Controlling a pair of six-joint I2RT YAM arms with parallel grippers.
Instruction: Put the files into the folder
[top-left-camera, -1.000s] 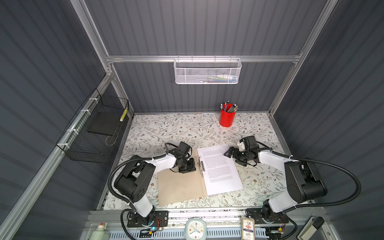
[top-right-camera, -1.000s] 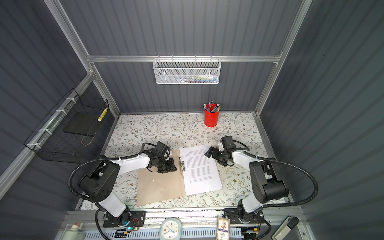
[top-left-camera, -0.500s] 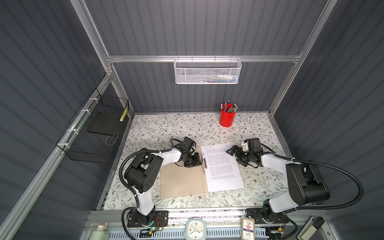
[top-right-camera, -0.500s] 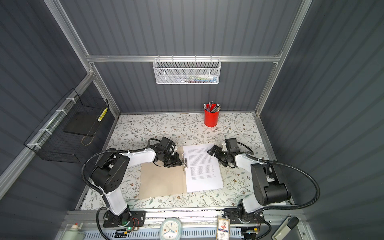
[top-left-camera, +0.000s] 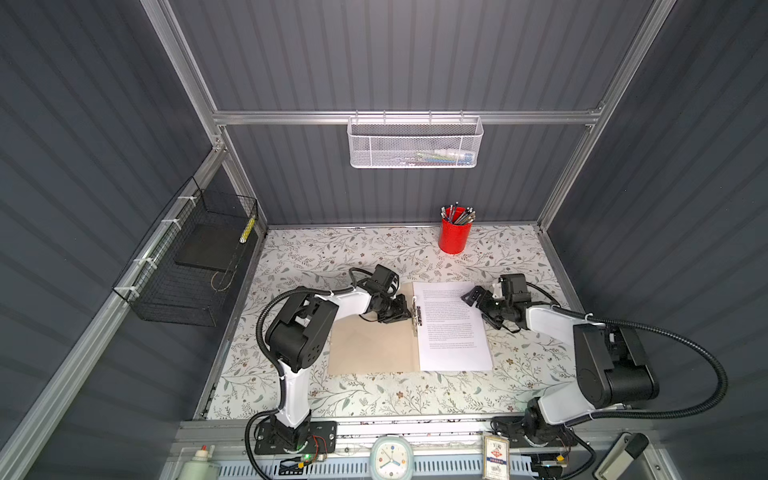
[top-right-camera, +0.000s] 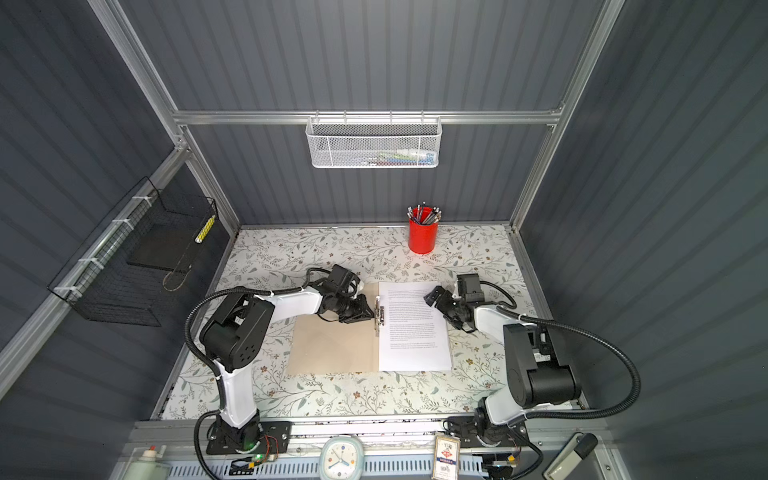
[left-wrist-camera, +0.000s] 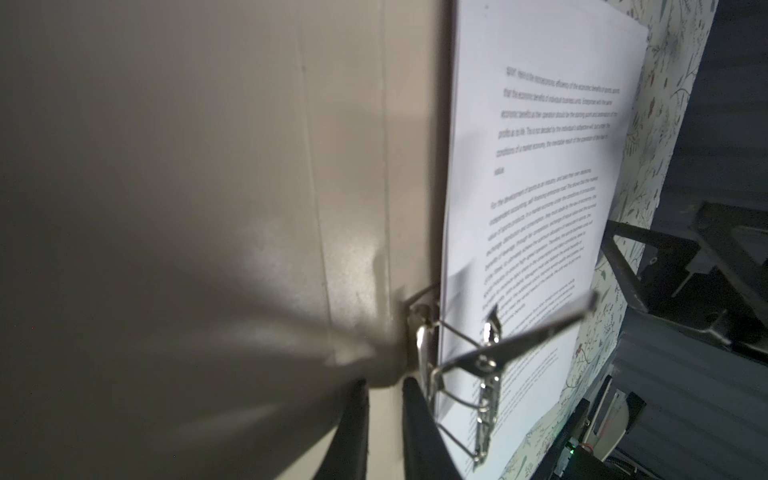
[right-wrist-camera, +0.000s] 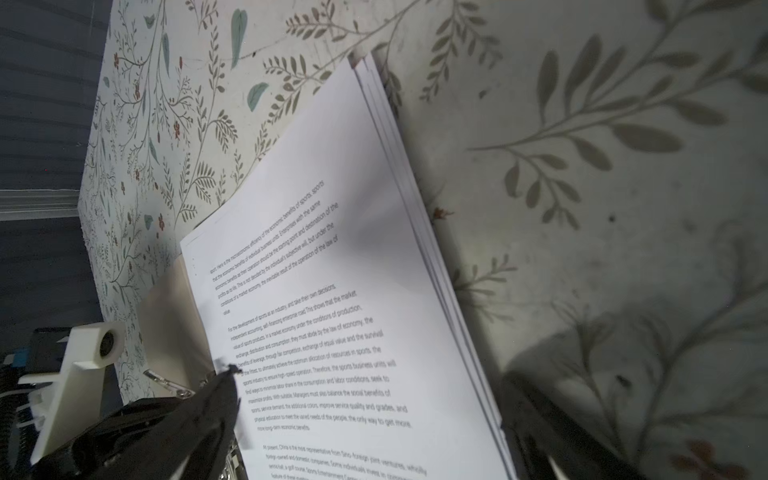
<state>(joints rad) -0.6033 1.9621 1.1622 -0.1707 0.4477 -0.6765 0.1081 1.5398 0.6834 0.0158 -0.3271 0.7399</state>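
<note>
Now my left gripper, barely parted, seemingly empty, has reached the metal clip of the tan card folder; white printed sheets await clamping.

In a top view, the left end effector sits mid-frame, jaws narrowly apart; the right end effector, to its right, gapes wide.

top views overlook the whole table; wrist views close.

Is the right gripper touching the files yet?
Cannot tell. In the right wrist view the open right gripper straddles the files, one finger overlapping the page edge, but blur hides any contact or gap.
</note>
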